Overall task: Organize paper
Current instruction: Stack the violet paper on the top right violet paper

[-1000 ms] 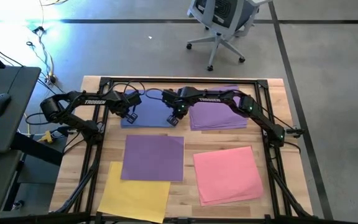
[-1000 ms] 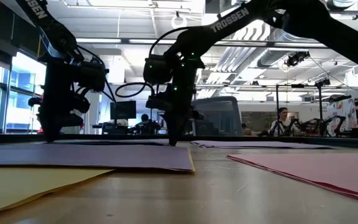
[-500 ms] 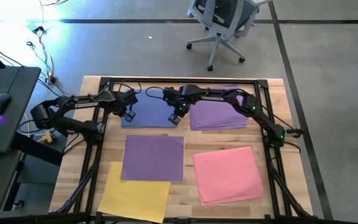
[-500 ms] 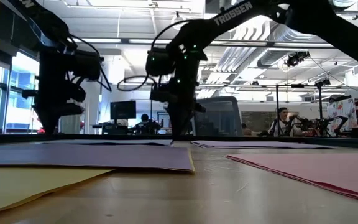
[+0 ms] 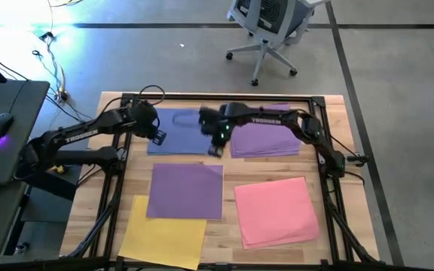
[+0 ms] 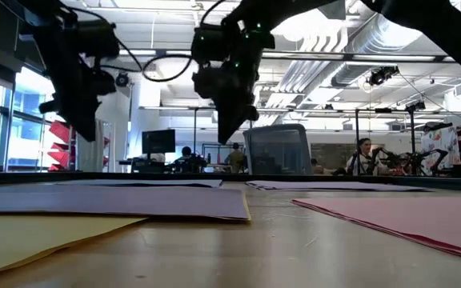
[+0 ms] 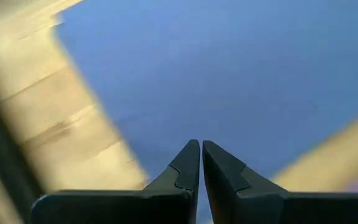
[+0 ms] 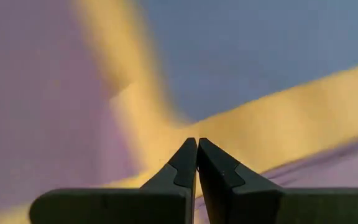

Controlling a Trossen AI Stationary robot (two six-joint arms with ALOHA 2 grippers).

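I'm seeing five paper groups lying flat on the wooden worktop [image 5: 330, 150] in the high view. Blue sheet [image 5: 179, 135] sitting upper centre, purple stack [image 5: 266, 141] just to its right with a strip of bare wood between them. Second purple sheet [image 5: 187, 190] lying centre frame, its lower left corner overlapping the yellow sheet [image 5: 160, 237] at lower left. Pink stack [image 5: 277, 211] lying lower right, slightly fanned.

I'm holding the left gripper [image 5: 158, 136] over the blue sheet's left edge, jaws pressed together, pinching nothing; its wrist view is showing blue paper and wood past the tips. I'm holding the right gripper [image 5: 215, 149] near the blue sheet's lower right corner, by the gap to the purple stack, jaws also pressed together and empty. In the low view both grippers are hanging clear above the sheets, not touching them.

An office chair [image 5: 273, 22] is standing on the floor at the top of frame.
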